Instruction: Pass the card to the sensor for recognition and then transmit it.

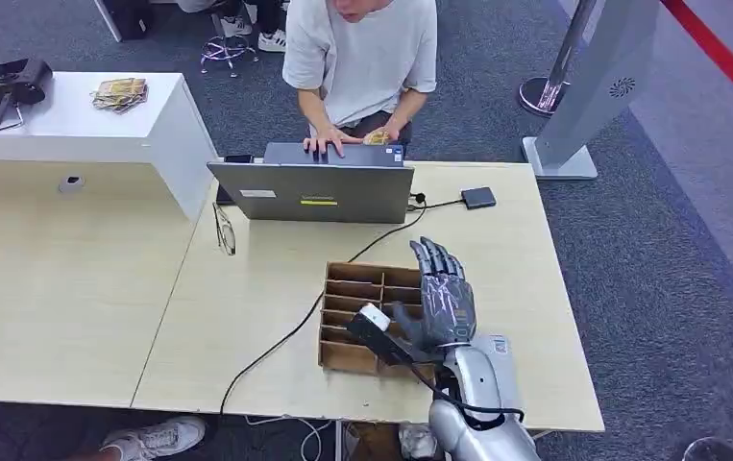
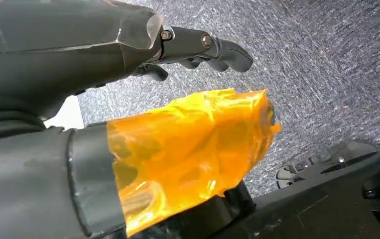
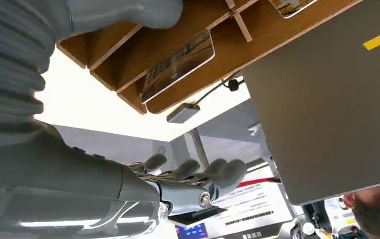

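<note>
A grey carpet floor point(image 1: 670, 279) surrounds a pale wooden table point(image 1: 535, 288). At far left stands a white counter point(image 1: 93, 125). To the far right, a grey stand point(image 1: 598, 86) rises from its base, beside a chrome post point(image 1: 559, 67). A red barrier belt hangs above the far-right floor.

This looks like an office or demo hall used for robot trials. Grey carpet point(image 1: 650, 288) covers the floor, and a pale wood bench point(image 1: 535, 288) carries an open laptop point(image 1: 312, 192) with a person point(image 1: 360, 58) typing at its far side. A white counter point(image 1: 74, 110) stands at the far left. A stanchion post point(image 1: 559, 67) and a grey standing kiosk point(image 1: 598, 86) stand at the far right.
</note>
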You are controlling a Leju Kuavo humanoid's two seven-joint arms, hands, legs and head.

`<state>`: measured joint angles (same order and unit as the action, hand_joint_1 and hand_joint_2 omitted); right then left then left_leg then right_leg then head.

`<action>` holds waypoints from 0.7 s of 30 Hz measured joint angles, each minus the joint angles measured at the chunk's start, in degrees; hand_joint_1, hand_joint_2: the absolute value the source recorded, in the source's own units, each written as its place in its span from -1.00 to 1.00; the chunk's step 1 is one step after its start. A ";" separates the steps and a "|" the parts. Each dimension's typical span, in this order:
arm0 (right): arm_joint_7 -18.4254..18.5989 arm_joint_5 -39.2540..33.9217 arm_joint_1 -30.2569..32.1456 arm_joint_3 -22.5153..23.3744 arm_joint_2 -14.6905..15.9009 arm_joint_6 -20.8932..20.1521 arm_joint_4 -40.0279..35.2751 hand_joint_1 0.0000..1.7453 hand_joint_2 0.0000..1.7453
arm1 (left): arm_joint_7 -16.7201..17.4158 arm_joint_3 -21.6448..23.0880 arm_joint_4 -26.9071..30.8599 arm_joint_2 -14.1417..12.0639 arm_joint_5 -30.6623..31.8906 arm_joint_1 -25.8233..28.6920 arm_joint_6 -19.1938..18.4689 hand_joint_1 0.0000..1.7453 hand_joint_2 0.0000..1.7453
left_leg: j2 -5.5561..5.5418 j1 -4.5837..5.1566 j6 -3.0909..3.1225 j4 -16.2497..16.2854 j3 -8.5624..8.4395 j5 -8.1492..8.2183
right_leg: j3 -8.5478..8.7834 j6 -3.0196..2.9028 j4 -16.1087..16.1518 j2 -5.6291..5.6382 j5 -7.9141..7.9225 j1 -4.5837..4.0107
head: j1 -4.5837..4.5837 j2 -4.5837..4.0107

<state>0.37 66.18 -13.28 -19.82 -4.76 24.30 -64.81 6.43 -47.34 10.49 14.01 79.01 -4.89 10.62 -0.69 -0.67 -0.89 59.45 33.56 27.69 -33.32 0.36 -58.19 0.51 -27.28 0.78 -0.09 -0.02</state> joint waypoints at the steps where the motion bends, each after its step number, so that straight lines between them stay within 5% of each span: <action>1: 0.00 0.02 0.00 0.00 0.00 0.00 0.00 -0.44 1.00 | 0.00 0.00 0.00 0.00 0.00 0.00 0.00 -1.00 -1.00 | 0.00 0.00 0.00 0.00 0.00 0.00 | 0.00 0.00 0.00 0.00 0.00 0.00 | 0.02 0.00; 18: 0.00 0.02 0.01 0.00 0.02 0.00 0.11 -0.28 1.00 | 0.00 0.00 0.00 0.00 0.00 0.00 0.00 -1.00 -1.00 | 0.00 0.00 0.00 0.00 0.00 0.00 | 0.00 0.00 0.00 0.00 0.00 0.00 | 0.02 0.00; 21: 0.00 0.02 0.01 0.00 0.09 0.00 0.11 -0.10 1.00 | 0.00 0.00 0.00 0.00 0.00 0.00 0.00 -1.00 -1.00 | 0.00 0.00 0.00 0.00 0.00 0.00 | 0.00 0.00 0.00 0.00 0.00 0.00 | 0.02 0.00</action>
<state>0.37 66.20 -13.27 -19.82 -4.68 24.31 -64.70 6.43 -47.34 10.49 14.01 79.01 -4.90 10.62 -0.69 -0.67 -0.89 59.45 33.56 27.69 -33.32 0.36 -58.19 0.51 -27.28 0.77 -0.07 -0.02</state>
